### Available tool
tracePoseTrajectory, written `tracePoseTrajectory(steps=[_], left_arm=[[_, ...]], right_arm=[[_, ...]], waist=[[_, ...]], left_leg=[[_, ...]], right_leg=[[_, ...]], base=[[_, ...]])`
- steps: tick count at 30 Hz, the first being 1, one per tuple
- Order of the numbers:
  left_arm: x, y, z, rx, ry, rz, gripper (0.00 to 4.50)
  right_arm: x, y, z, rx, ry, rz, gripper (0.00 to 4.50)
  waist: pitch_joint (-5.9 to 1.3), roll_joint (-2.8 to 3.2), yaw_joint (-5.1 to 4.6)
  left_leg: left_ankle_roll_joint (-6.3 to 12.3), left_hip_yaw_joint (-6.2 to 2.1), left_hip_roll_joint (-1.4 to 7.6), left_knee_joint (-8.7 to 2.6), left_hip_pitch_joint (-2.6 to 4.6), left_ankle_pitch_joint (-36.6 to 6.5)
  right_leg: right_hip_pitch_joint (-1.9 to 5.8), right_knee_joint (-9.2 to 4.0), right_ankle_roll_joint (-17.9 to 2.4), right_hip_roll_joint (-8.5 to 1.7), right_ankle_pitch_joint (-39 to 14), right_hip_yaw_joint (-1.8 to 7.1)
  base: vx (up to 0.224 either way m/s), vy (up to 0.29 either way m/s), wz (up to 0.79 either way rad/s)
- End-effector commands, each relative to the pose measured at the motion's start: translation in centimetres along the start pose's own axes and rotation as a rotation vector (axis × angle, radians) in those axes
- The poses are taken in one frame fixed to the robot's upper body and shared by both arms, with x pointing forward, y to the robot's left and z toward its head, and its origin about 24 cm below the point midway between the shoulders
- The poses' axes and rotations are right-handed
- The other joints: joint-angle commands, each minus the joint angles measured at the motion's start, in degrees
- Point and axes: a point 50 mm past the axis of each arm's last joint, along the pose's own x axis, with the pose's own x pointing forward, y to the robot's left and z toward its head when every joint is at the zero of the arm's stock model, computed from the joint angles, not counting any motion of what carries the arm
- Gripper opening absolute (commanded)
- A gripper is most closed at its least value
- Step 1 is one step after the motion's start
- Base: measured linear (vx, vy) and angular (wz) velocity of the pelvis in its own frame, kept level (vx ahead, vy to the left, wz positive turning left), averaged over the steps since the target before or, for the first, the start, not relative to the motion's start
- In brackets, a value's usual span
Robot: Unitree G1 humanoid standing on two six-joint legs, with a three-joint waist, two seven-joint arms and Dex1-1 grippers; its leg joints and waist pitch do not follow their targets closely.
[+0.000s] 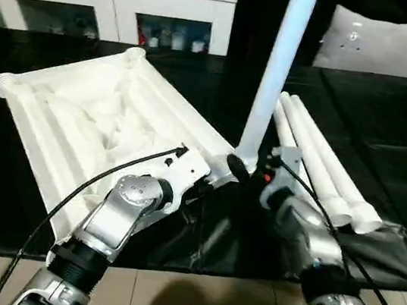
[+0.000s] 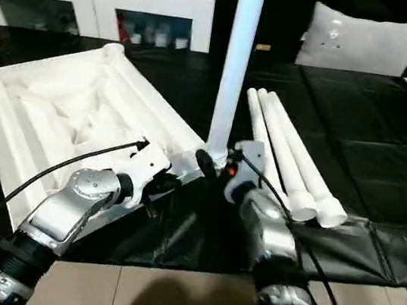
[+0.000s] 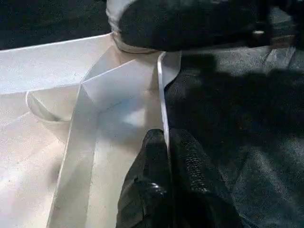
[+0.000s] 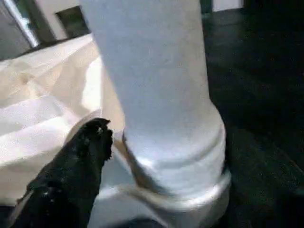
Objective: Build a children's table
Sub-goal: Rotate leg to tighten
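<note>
Presently, tabletop: the white plastic rectangular tabletop (image 1: 101, 118) is laid underside-up on the black table surface (image 1: 392, 119), ribs showing, turned at an angle to the table edge.
Standing leg: one long tapered white tubular leg (image 1: 277, 71) is seen upright in the round corner socket (image 4: 190, 190) at the tabletop's near corner; its long axis runs vertical. In the right wrist view its flared foot appears seated in the socket rim, though how fully it is seated cannot be judged.
Spare legs: three white tubular legs (image 1: 324, 167) are laid side by side on the table, just to the right of the standing leg, long axes pointing away from the robot.
Left gripper: the left gripper (image 3: 166, 190) is closed on the thin side rim of the tabletop, close to the occupied socket, so the top is held steady.
Right gripper: the right gripper (image 1: 250, 171) is placed at the base of the upright leg; one black finger (image 4: 80, 161) lies beside the leg. The leg is free, not clasped.
Key relation: the spare legs lie on the right arm's side, so that arm is judged the nearer for the next leg.
Background: a white cabinet with glass doors (image 1: 111, 1) is noted behind the table.
</note>
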Motion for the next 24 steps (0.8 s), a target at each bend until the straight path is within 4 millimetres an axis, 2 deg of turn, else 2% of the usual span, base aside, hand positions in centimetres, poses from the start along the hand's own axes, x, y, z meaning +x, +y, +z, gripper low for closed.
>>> tracePoseTrajectory(steps=[1,2,3,6,7,8,12,14,16,20,24], left_arm=[[-0.1,0.0,-0.6,0.030,0.015,-0.046,0.00],[-0.3,0.1,-0.9,0.042,0.024,-0.059,0.00],[-0.6,0.1,-1.2,0.061,0.036,-0.084,0.00],[-1.3,0.2,-1.9,0.138,0.064,-0.166,0.00],[-1.5,0.2,-2.1,0.175,0.073,-0.190,0.00],[-1.5,0.2,-2.1,0.176,0.073,-0.190,0.00],[-2.7,0.4,-3.1,0.288,0.114,-0.329,0.00],[-2.7,0.4,-3.1,0.288,0.114,-0.329,0.00],[-3.4,0.5,-3.4,0.321,0.131,-0.398,0.00],[-4.4,0.9,-3.7,0.365,0.167,-0.520,0.00],[-4.9,0.8,-3.8,0.403,0.184,-0.597,0.00]], right_arm=[[-0.9,-0.2,0.3,-0.050,0.002,0.078,4.26],[-1.4,-0.5,0.6,-0.072,0.001,0.103,4.30],[-2.1,-1.0,1.0,-0.111,0.006,0.136,4.45],[-3.7,-2.0,2.0,-0.206,0.042,0.220,4.45],[-4.1,-2.3,2.2,-0.231,0.061,0.250,4.45],[-4.1,-2.3,2.2,-0.232,0.062,0.250,4.45],[-5.5,-2.3,3.2,-0.349,0.155,0.433,4.45],[-5.5,-2.3,3.2,-0.349,0.155,0.433,4.45],[-5.7,-2.0,3.5,-0.374,0.189,0.506,4.45],[-5.4,-1.4,3.6,-0.400,0.242,0.616,4.45],[-4.5,-0.9,3.2,-0.392,0.266,0.649,4.06]], waist=[[-2.78,-0.52,-0.07],[-2.82,-0.25,0.05],[-2.79,-0.24,0.01],[-2.77,-0.35,0.03],[-2.74,-0.09,0.06],[-2.75,-0.25,0.03],[-2.81,-0.17,0.11],[-2.82,-0.08,0.30],[-2.81,-0.25,0.55],[-2.83,-0.17,1.08],[-2.81,-0.28,1.17]], left_leg=[[4.45,-0.67,2.76,-3.28,-0.26,-8.4],[4.48,-0.77,2.76,-3.24,-0.28,-8.5],[4.52,-0.80,2.82,-3.31,-0.19,-9.4],[4.73,-0.81,2.80,-3.20,-0.41,-8.6],[4.83,-0.87,2.78,-3.23,-0.39,-8.9],[4.91,-0.86,2.85,-3.20,-0.35,-9.2],[5.65,-0.89,2.88,-3.05,-0.43,-8.5],[5.57,-0.73,3.04,-3.01,-0.23,-8.2],[5.40,-0.75,3.03,-3.04,-0.23,-8.8],[4.89,-0.65,3.14,-3.07,-0.03,-9.2],[4.19,-0.63,3.23,-3.15,0.09,-9.3]], right_leg=[[2.60,-4.52,-12.0,-4.44,-6.0,2.47],[2.69,-4.44,-11.8,-4.42,-6.0,2.45],[2.60,-4.69,-11.6,-4.30,-7.0,2.34],[2.65,-4.57,-11.7,-4.36,-7.4,2.34],[2.61,-4.66,-11.7,-4.36,-7.8,2.29],[2.63,-4.68,-11.6,-4.37,-8.1,2.31],[2.67,-4.42,-12.5,-4.32,-5.7,2.21],[2.52,-4.23,-13.2,-4.31,-4.8,2.24],[2.58,-4.21,-13.4,-4.31,-5.2,2.21],[2.40,-3.89,-13.9,-4.27,-4.9,2.23],[2.28,-3.76,-14.3,-4.45,-5.2,2.32]], base=[[0.000,0.000,0.00],[0.000,0.000,0.00],[0.000,0.000,0.00],[0.000,0.000,0.00],[0.000,0.000,0.00],[0.000,0.000,0.00],[0.000,0.000,0.00],[0.000,0.000,0.00],[0.000,0.000,0.00],[0.000,0.000,0.00],[0.000,0.000,0.00]])
